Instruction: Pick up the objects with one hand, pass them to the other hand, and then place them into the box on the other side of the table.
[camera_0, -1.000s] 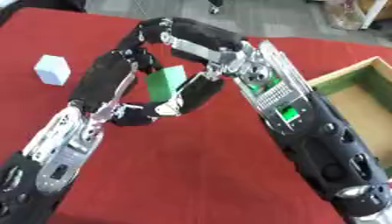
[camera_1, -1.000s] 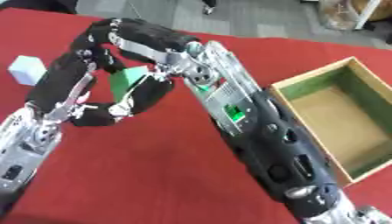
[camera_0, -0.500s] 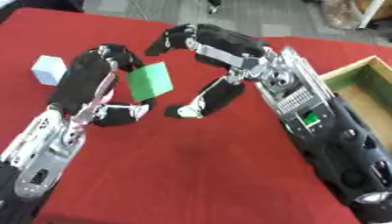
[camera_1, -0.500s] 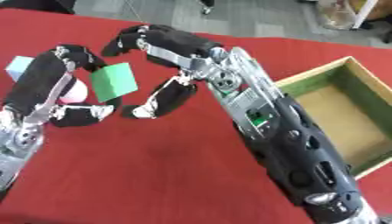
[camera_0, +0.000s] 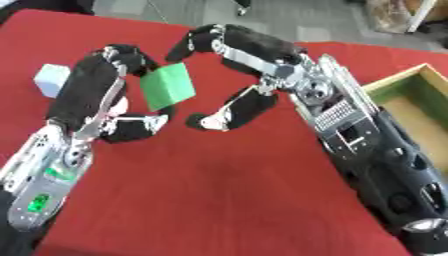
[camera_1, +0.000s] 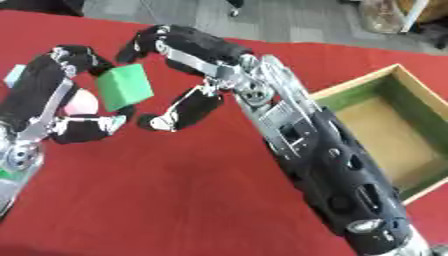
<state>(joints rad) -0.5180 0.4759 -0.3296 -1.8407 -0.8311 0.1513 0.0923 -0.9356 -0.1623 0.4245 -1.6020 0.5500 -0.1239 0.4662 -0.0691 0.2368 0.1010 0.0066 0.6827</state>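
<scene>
Evidently the left hand (camera_0: 101, 100) pinched the green block (camera_0: 167, 86) while the right hand (camera_0: 254, 75) arched beside it, fingers spread. It needed to close squarely on the block's free edges, I judged, before carrying it to the box (camera_1: 398, 135).

Pale block (camera_1: 12, 75) cut by frame edge

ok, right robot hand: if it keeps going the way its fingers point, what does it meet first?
Probably the green block, held in the left robot hand. The right robot hand is open, its fingers reaching toward the block, with a gap between them. Depth is unclear, so it could pass in front.
</scene>
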